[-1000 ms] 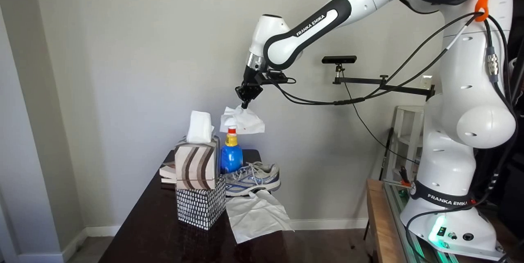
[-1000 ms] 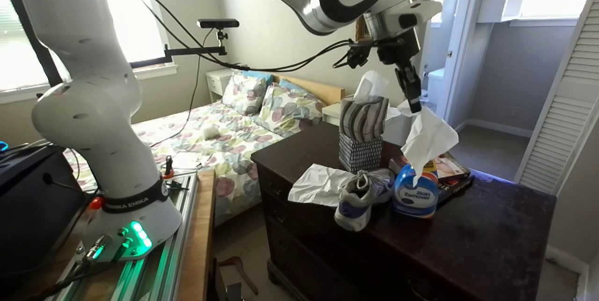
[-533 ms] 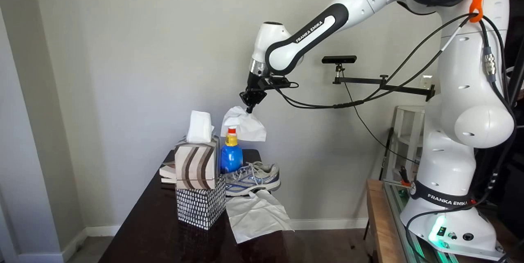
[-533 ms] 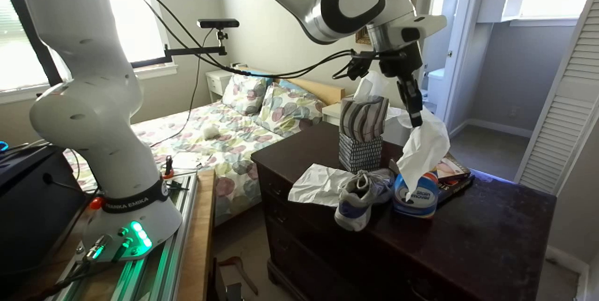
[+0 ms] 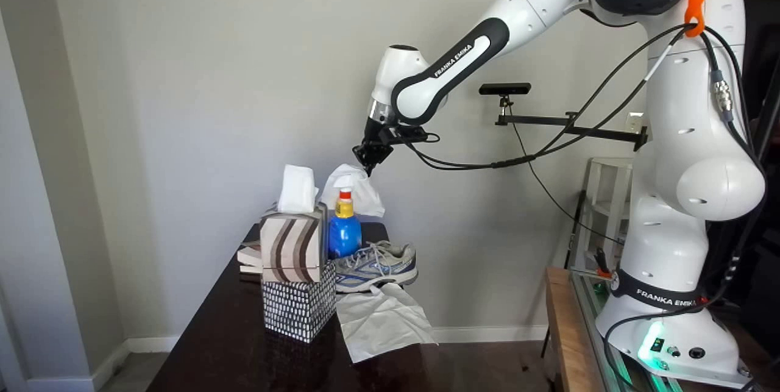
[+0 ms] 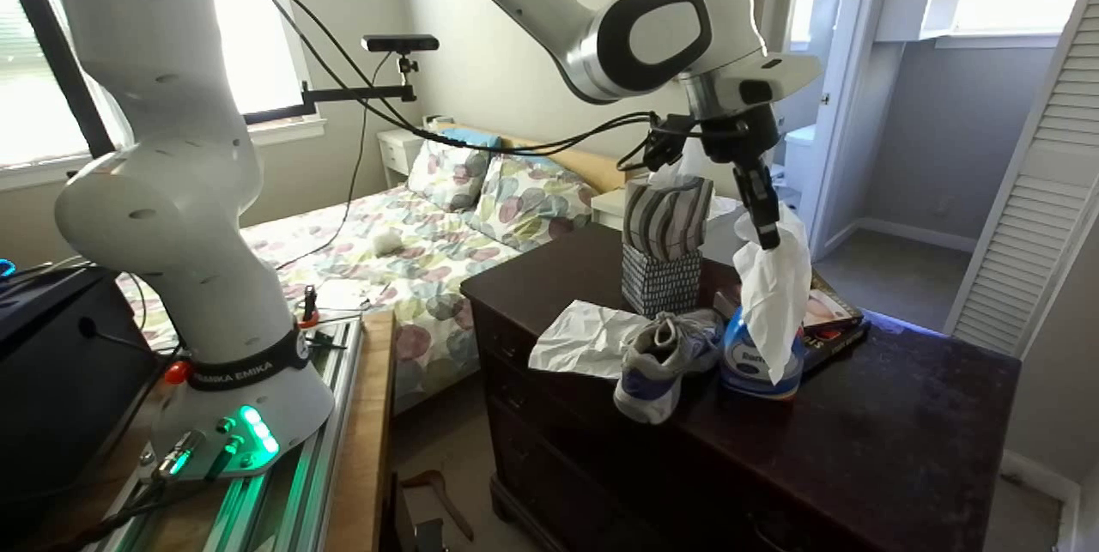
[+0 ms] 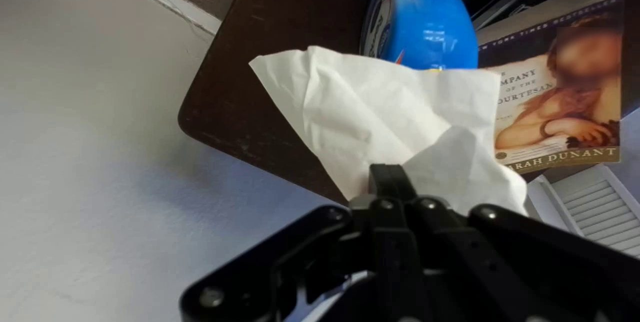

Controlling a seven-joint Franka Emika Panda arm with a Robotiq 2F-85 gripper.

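1. The white and black jointed robot arm (image 5: 506,32) reaches lower than a second ago in both exterior views, which likely means its load is being let down toward the things beneath rather than lifted away.
2. The dark brown wooden chest of drawers (image 6: 893,432) carries everything around; the arm's end hangs above it, near a corner.
3. A brown-striped tissue box (image 5: 289,249) sits on a black-and-white patterned box (image 5: 298,310), a tall stack that probably limits any swing that way.
4. A crumpled white sheet (image 5: 387,322) lies partly over the chest's edge, next to a grey and blue running shoe (image 5: 378,267).
5. A blue plastic bottle with a yellow neck and red cap (image 5: 345,236) stands upright and is the likeliest obstacle: a further drop could knock it.
6. A paperback book with a painted figure on its cover (image 7: 560,106) lies near the bottle.
7. The thin white paper tissue (image 6: 777,303) hangs close by the bottle, now hiding more of its label in an exterior view; whether they touch, I cannot tell.
8. The black fingers (image 7: 392,182) are pinched together on the tissue.
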